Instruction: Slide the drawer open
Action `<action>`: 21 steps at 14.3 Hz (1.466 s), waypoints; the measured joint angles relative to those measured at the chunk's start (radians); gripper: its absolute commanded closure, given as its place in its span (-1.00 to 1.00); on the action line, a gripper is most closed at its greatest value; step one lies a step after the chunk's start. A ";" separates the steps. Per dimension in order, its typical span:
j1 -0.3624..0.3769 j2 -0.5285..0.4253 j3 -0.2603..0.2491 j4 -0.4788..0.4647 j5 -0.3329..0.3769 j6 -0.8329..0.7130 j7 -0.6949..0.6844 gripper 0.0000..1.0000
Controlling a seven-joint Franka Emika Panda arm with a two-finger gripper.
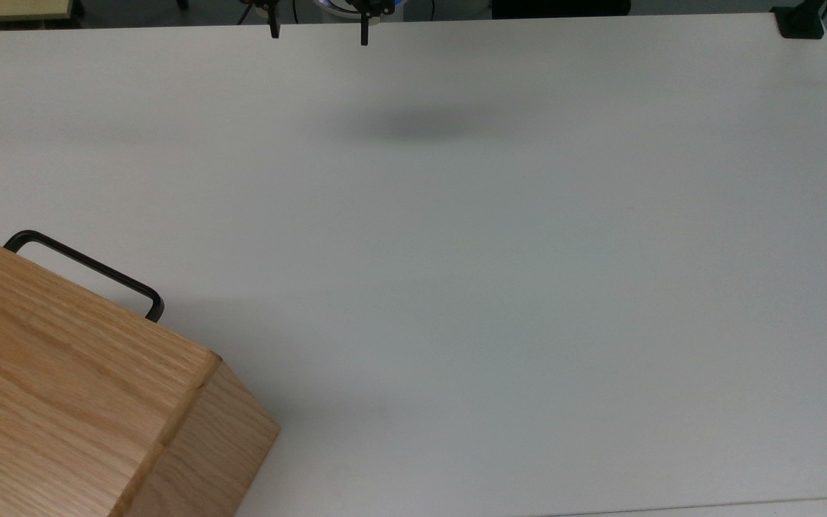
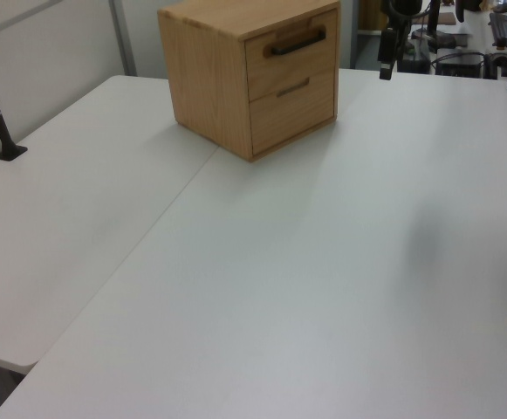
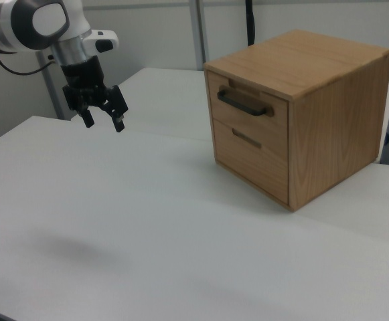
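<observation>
Drawer (image 3: 249,100) sat shut at the top of the cabinet (image 3: 328,127) on the desk (image 3: 147,221), in the right view's right, while the gripper (image 3: 102,120) hung well apart, jaws wide, probably ready for the handle (image 3: 244,103).

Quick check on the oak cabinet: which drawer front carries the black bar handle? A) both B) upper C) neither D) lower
B: in the right view the black bar handle sits on the upper drawer, shut flush in the cabinet; the lower front has just a small slot-like pull. The open gripper hangs apart from it.
</observation>
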 measured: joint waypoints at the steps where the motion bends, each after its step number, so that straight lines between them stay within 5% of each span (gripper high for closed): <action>1: 0.000 0.000 0.000 0.000 0.000 0.000 0.000 -1.00; 12: 0.000 0.001 0.000 0.000 0.001 0.000 0.000 -1.00; 19: -0.026 0.002 -0.006 0.006 0.021 0.012 0.169 -1.00; 21: -0.041 0.002 -0.010 0.016 0.029 0.043 0.322 -1.00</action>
